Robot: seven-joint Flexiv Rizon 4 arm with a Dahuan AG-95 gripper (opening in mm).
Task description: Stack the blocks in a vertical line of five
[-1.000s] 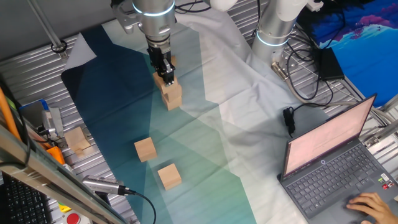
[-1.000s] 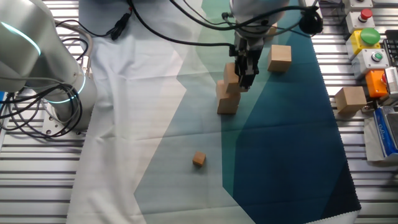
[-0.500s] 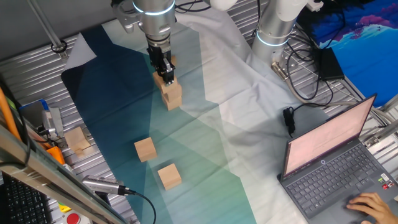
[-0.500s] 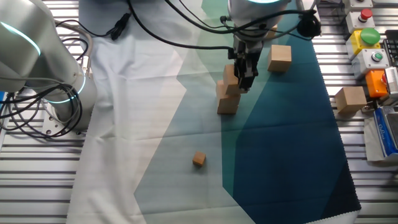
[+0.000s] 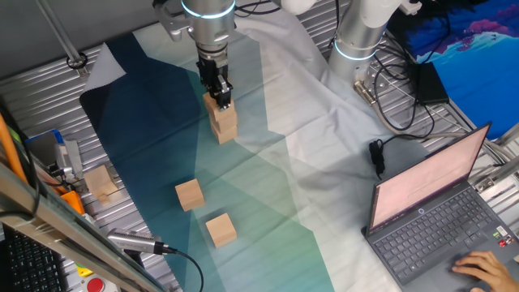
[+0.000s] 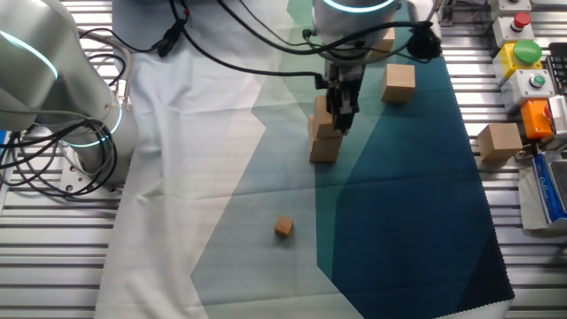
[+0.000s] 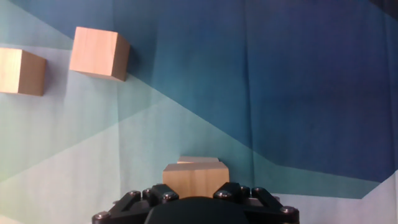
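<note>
In the upper middle of one fixed view, the end effector (image 5: 222, 100) stands over a small stack (image 5: 222, 123) of blocks on the cloth-covered worktop (image 5: 268, 203). The stack looks three cubes high, and its layers are not perfectly aligned; the top block (image 6: 324, 112) sits slightly off from the one below. The fingers are at the sides of this top block, but I cannot tell whether they are pinching it or have already let go. In the hand view the block (image 7: 195, 180) appears just ahead of the end effector, with the edge of a lower one behind it.

Two more blocks lie apart in the lower left of that fixed view, one (image 5: 189, 195) and another (image 5: 220, 229) near it. My judgement is that the third block is being placed now. The next move calls for a straight lift without touching the stack, then a grasp of a loose block.
</note>
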